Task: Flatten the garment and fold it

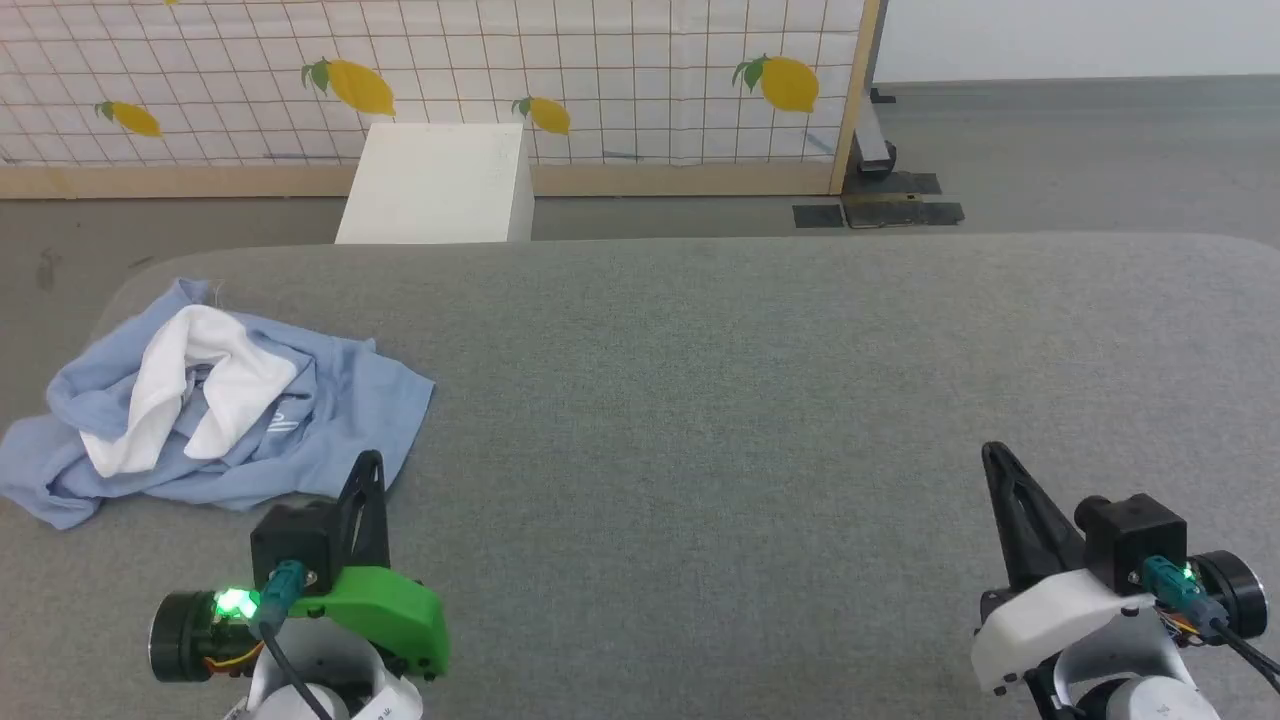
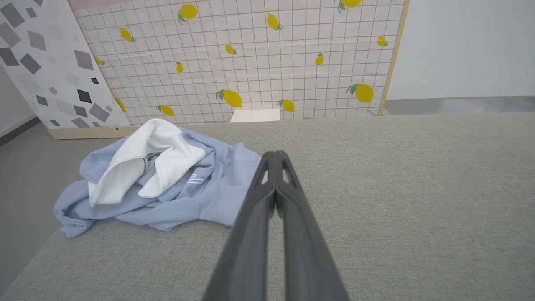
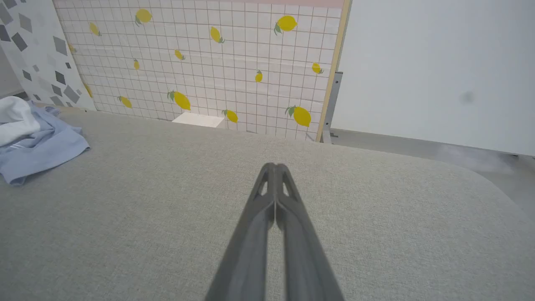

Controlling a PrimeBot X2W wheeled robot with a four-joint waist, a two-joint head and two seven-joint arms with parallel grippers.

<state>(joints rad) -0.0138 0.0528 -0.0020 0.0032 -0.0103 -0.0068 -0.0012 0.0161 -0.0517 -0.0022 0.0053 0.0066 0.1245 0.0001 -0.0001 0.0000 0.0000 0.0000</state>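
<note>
The garment (image 1: 330, 400) is a light blue shirt with a white collar, lying crumpled in a heap at the left end of the grey table (image 1: 750, 400). In the left wrist view the garment (image 2: 217, 188) sits just left of my fingertips, collar turned up. My left gripper (image 1: 368, 462) is shut and empty, its tip close to the heap's near right edge. My right gripper (image 1: 992, 452) is shut and empty at the lower right, far from the cloth. The right wrist view catches the garment (image 3: 46, 146) at its left edge.
A white box (image 1: 440, 180) stands on the floor behind the table, before a lemon-print grid screen (image 1: 600, 70). A metal stand foot (image 1: 880, 200) sits on the floor at the back right. The table's far left corner is rounded.
</note>
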